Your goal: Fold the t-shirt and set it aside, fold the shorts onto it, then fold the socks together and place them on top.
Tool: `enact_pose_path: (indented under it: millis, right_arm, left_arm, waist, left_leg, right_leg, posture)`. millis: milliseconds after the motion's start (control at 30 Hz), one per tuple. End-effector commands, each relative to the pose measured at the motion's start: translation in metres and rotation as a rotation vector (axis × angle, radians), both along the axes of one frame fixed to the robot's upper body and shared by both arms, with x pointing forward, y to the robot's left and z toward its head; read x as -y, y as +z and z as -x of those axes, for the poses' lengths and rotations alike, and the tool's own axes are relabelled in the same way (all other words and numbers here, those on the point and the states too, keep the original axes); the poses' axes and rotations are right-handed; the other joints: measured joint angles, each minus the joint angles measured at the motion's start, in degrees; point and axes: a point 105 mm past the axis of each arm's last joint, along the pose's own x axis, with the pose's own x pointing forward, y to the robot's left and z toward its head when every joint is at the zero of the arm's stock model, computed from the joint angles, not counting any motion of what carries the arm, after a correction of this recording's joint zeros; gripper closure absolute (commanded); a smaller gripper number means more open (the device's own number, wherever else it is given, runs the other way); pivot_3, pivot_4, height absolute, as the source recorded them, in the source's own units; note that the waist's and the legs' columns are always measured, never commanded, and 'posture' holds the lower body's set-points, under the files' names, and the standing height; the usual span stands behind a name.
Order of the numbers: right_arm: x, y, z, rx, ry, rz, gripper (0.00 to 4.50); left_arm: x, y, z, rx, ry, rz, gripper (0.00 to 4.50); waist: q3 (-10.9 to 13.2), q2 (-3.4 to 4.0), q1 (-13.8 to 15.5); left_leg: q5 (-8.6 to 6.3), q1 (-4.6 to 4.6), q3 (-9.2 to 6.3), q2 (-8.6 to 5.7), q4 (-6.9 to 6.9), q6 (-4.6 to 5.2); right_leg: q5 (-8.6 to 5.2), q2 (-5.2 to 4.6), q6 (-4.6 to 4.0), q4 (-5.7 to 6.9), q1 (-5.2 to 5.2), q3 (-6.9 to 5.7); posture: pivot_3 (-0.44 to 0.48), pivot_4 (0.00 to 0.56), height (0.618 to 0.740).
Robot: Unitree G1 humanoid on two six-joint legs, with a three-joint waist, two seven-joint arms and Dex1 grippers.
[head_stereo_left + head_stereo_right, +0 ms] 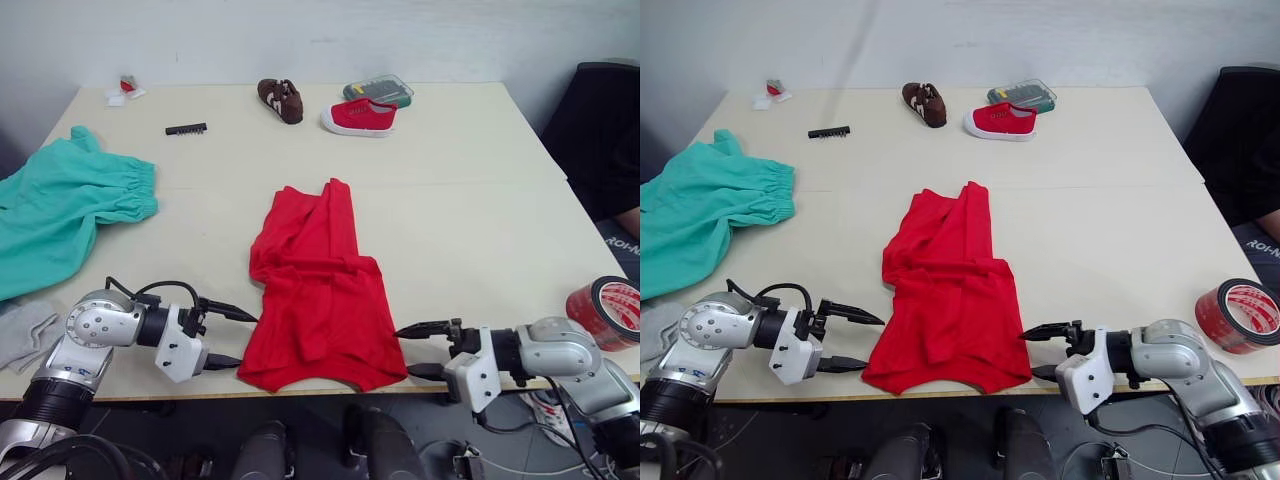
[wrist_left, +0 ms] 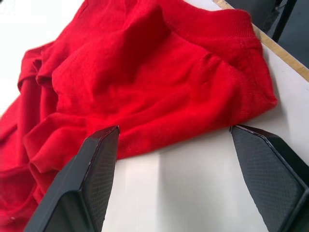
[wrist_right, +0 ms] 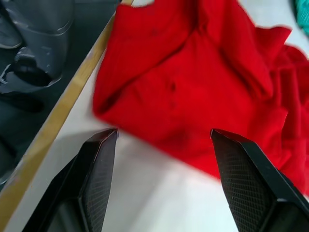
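The red t-shirt (image 1: 318,285) lies crumpled in the middle of the table near the front edge. My left gripper (image 1: 232,338) stands open just left of its near-left corner, apart from the cloth (image 2: 159,82). At the shirt's near-right corner my right gripper (image 1: 418,350) is open too, with the red fabric (image 3: 203,77) just beyond its fingers. The teal shorts (image 1: 62,208) spread over the table's left side. A grey sock (image 1: 22,335) lies at the near-left edge, partly behind my left arm.
At the back of the table sit a brown shoe (image 1: 281,99), a red canvas shoe (image 1: 360,116), a clear box (image 1: 379,91), a black comb (image 1: 186,129) and small white bits (image 1: 122,91). A red tape roll (image 1: 606,311) rests at the near right.
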Motion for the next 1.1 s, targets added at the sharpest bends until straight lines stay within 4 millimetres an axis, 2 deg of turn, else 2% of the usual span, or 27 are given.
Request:
enact_pose_path:
  millis: [33, 167, 467, 700, 800, 967, 1033, 1100]
  right_arm:
    - [-0.009, 0.001, -0.003, 0.009, 0.009, -0.024, 1.40]
    - [-0.018, 0.002, -0.001, -0.005, 0.021, -0.051, 1.40]
    - [-0.019, 0.011, -0.002, -0.031, -0.022, -0.106, 4.46]
    - [-0.013, 0.018, -0.002, -0.019, -0.042, -0.107, 4.46]
    - [-0.011, 0.030, -0.003, -0.051, -0.085, -0.153, 4.46]
    - [-0.016, 0.043, 0.008, -0.041, -0.050, -0.143, 4.46]
    - [-0.018, 0.050, 0.012, -0.135, -0.092, -0.194, 4.46]
    - [-0.020, 0.049, 0.028, -0.283, -0.097, -0.202, 4.46]
  left_arm:
    - [0.000, -0.021, 0.006, -0.046, -0.038, -0.067, 0.66]
    - [0.009, -0.023, 0.010, -0.081, -0.055, -0.030, 1.54]
    - [0.014, -0.027, 0.007, -0.151, -0.011, -0.003, 4.49]
    - [0.024, -0.021, 0.000, -0.194, 0.050, 0.090, 4.49]
    - [0.027, -0.011, 0.003, -0.237, 0.068, 0.127, 4.49]
    - [0.017, -0.018, 0.032, -0.478, 0.082, 0.029, 4.49]
    - [0.014, -0.020, 0.039, -0.545, 0.103, 0.019, 4.49]
    - [0.013, -0.018, 0.047, -0.640, 0.141, 0.041, 4.49]
  waist:
    - [0.01, 0.12, 0.02]
    - [-0.06, 0.28, 0.21]
    - [-0.03, 0.32, 1.54]
    - [-0.02, 0.33, 1.58]
    - [-0.01, 0.33, 1.39]
    - [0.08, 0.37, 0.94]
    - [0.14, 0.47, 1.14]
    - [0.16, 0.49, 1.26]
  left_leg:
    - [-0.13, 0.10, 0.00, 0.00, 0.00, 0.21]
    - [-0.34, 0.46, -0.02, 0.03, -0.04, 0.42]
    - [-0.34, 0.44, -0.02, 0.02, 0.02, 0.48]
    - [-0.35, 0.41, -0.03, 0.01, 0.03, 0.52]
    - [-0.35, 0.37, -0.02, 0.02, 0.04, 0.52]
    - [-0.38, 0.32, -0.03, 0.10, 0.01, 0.45]
    - [-0.40, 0.33, -0.04, 0.12, 0.00, 0.42]
    - [-0.42, 0.32, -0.06, 0.12, 0.00, 0.44]
  right_leg:
    - [0.00, -0.01, -0.01, 0.00, 0.09, 0.01]
    - [-0.05, -0.01, -0.07, -0.08, 0.48, 0.02]
    - [-0.04, -0.02, -0.06, -0.07, 0.48, 0.01]
    - [-0.04, -0.03, -0.05, -0.08, 0.49, 0.00]
    - [-0.04, -0.03, -0.05, -0.08, 0.46, 0.00]
    - [-0.07, 0.06, -0.07, -0.13, 0.40, -0.02]
    - [-0.11, 0.09, -0.08, -0.14, 0.39, -0.03]
    - [-0.11, 0.08, -0.09, -0.15, 0.40, -0.02]
  posture:
    - [0.000, 0.150, 0.740]
    - [0.000, 0.150, 0.740]
    - [0.000, 0.150, 0.740]
    - [0.000, 0.150, 0.740]
    - [0.000, 0.150, 0.740]
    - [0.000, 0.150, 0.740]
    - [0.000, 0.150, 0.740]
    - [0.000, 0.150, 0.740]
